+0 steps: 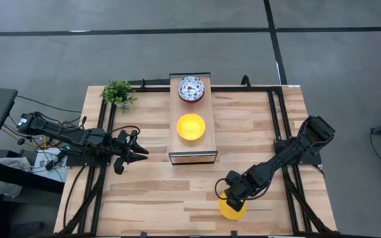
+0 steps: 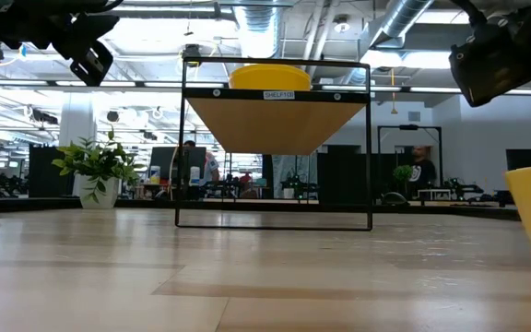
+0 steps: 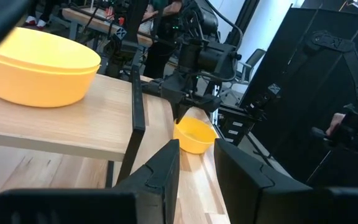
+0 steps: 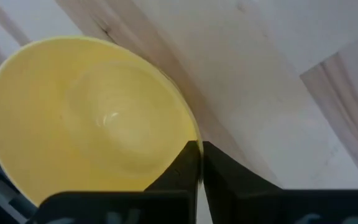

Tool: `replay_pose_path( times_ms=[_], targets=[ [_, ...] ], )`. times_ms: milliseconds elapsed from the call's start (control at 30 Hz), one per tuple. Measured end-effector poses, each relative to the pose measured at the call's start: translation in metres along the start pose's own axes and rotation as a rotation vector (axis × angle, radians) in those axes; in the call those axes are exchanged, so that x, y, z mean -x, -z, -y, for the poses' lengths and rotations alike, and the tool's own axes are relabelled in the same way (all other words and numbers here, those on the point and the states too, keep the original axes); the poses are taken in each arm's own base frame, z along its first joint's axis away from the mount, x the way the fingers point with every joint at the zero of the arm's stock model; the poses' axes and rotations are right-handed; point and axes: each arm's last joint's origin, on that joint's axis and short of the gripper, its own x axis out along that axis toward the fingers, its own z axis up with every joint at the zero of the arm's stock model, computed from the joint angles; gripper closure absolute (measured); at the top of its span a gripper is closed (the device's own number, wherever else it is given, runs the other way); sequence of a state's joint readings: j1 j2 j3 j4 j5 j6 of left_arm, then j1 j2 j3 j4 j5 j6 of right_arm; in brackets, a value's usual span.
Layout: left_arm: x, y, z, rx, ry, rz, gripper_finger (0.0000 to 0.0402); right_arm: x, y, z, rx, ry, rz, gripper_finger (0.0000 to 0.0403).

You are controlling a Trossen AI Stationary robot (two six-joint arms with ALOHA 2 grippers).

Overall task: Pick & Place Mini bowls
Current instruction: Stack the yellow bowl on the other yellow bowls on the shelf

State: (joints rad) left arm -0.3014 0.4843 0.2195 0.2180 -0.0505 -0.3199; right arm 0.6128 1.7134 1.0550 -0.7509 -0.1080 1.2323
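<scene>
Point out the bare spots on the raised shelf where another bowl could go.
On the shelf, the near end is bare, below the yellow bowls. The far end holds the speckled bowl, leaving only a narrow gap between the bowls.

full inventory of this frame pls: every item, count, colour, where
Yellow mini bowls: 3, bright yellow; two nested on the shelf, one on the table's near right, rim at the right gripper.
Floral mini bowl: 1, white with red-blue speckle; shelf's far end.
Shelf: 1, wood top, black frame; table centre.
Potted plant: 1, green; far left corner.
Table: 1, light wood.
Left gripper: dark, open, left of the shelf.
Right gripper: dark, fingers together at the near bowl's rim.
</scene>
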Motion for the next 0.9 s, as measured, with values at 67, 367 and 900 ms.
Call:
replay_pose_path(
  times_ms=[67,367,900],
  targets=[
    [0.000,0.000,0.000,0.000,0.000,0.000,0.0302,0.000,-0.001,0.001,-0.011,0.006,-0.002,0.0394],
    [0.000,0.000,0.000,0.000,0.000,0.001,0.0302,0.007,-0.010,-0.001,0.001,-0.039,-0.065,0.0401],
    [0.000,-0.001,0.000,0.000,0.002,0.007,0.0302,0.160,-0.051,-0.005,0.113,-0.283,0.048,0.0402]
  ],
)
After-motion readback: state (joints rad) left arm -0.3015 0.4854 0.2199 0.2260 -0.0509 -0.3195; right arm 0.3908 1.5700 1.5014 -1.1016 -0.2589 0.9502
